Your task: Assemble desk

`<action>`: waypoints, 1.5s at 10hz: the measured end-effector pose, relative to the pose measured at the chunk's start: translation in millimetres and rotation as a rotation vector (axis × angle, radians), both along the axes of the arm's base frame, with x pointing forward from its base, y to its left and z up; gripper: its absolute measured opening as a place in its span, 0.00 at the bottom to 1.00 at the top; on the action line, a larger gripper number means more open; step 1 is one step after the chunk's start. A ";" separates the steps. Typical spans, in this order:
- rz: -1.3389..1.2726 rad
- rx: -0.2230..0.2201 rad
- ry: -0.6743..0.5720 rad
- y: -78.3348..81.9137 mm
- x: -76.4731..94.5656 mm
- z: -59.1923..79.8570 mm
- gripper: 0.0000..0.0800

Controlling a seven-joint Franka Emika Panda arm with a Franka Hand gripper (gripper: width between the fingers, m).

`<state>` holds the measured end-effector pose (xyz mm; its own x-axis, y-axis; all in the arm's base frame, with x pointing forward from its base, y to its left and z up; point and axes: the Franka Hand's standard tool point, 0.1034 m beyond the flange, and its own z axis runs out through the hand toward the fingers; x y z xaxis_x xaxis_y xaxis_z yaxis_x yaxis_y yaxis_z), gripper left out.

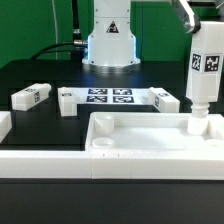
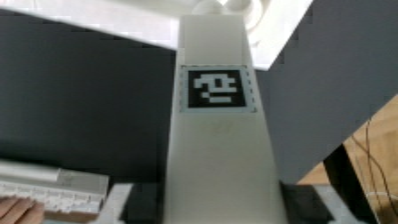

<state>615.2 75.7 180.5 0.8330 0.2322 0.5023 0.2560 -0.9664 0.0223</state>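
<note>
The gripper (image 2: 214,206) clamps a tagged leg (image 1: 205,65) upright; its foot meets the desk top's (image 1: 140,160) corner socket (image 1: 203,127). Another leg (image 1: 30,97) lies well apart.

Arm: white robot arm (image 1: 110,30), base column upright, well off from the end effector toward the exterior view's left. The links between run out of frame overhead.

End effector: silver two-finger gripper (image 1: 188,18) with black pads enters from above, pointing down. Jaws part-way closed and clamped on the upper end of a white square-section plastic leg (image 1: 205,70), which stands upright directly below it.

Wrist view: dark finger pads (image 2: 146,205) press opposite flanks of the leg, which is centred between them.
</note>
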 end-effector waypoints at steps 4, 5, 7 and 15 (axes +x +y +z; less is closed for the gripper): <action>0.058 -0.017 0.033 10.3 6.0 -16.4 0.36; 0.088 -0.030 0.030 11.8 11.6 -20.9 0.36; 0.119 -0.043 0.033 11.2 17.2 -28.2 0.36; 0.139 -0.036 0.080 27.1 10.8 -35.2 0.36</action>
